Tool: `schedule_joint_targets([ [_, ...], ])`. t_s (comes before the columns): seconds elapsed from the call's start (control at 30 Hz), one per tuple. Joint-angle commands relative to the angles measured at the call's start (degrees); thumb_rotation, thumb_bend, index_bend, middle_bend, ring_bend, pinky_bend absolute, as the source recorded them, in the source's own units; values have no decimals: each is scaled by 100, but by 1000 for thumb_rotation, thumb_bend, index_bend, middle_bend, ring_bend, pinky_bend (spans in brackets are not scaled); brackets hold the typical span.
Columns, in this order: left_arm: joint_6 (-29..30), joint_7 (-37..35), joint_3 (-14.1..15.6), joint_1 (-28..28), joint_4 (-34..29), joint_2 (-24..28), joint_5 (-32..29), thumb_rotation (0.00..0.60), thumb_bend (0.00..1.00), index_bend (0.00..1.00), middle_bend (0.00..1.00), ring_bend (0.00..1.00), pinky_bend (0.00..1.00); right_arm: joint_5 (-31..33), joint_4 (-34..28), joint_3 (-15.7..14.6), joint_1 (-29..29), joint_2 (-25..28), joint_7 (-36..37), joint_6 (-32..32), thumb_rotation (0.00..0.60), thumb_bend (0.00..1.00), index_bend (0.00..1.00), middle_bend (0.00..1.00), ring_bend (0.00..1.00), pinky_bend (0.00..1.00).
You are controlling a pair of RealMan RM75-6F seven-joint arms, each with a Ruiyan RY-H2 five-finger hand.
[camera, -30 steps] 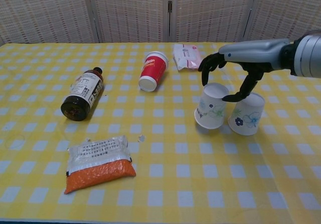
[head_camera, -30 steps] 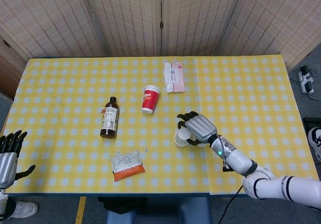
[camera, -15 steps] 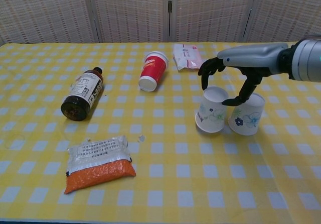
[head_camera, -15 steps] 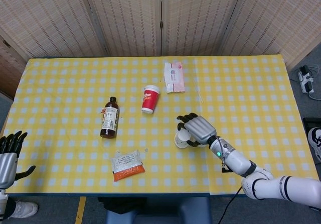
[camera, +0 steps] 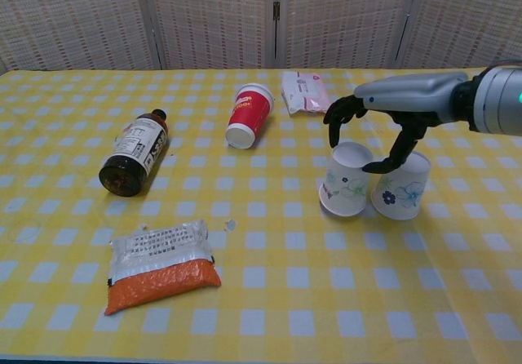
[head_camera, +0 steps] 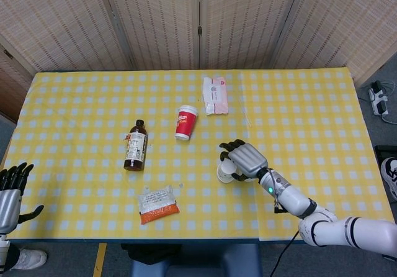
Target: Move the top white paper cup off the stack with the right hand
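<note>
Two white paper cups are sitting side by side under the right robot hand (camera: 383, 127), both upside down on the yellow checked counter (camera: 326, 299). The robot hand is reaching in from the right, arched over the left cup (camera: 344, 179), which is leaning a little; dark fingers (camera: 338, 115) are curling down behind it while the thumb is dropping into the gap between the two cups. Contact looks light at best — whether it is gripping the cup or only bracketing it cannot be told from either view. The second cup (camera: 400, 186), with a blue flower print, is standing just beside it on the right, touching or nearly so.

To finish this step well, the robot hand is probably best served by settling the leaning cup flat before the fingers spread, then lifting straight up so the thumb is not dragging either cup along.

Farther out, a red paper cup (camera: 248, 115) is lying on its side near a white tissue pack (camera: 303, 91). A dark bottle (camera: 134, 152) is lying to the left, and an orange-and-white packet (camera: 161, 265) is resting near the front edge.

The left robot hand (head_camera: 11, 190) is hanging off the counter's left edge, fingers apart, holding nothing.
</note>
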Motion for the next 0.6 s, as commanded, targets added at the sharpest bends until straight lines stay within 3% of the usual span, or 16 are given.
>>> schedule_joint_targets([
  [0.03, -3, -3, 0, -4, 0, -2, 8, 600, 210, 17, 76, 23, 0, -19, 15, -11, -4, -3, 22, 5, 600, 419, 344, 155, 155, 144],
  [0.37, -24, 16, -14, -23, -12, -10, 0, 600, 210, 15, 76, 23, 0, -122, -25, -21, -41, 51, 151, 55, 600, 419, 290, 155, 158, 142],
  [0.6, -28, 4, -69, -65, -33, 26, -7, 600, 210, 12, 76, 23, 0, -555, -511, 33, -488, 634, 433, 830, 600, 419, 274, 155, 159, 142],
])
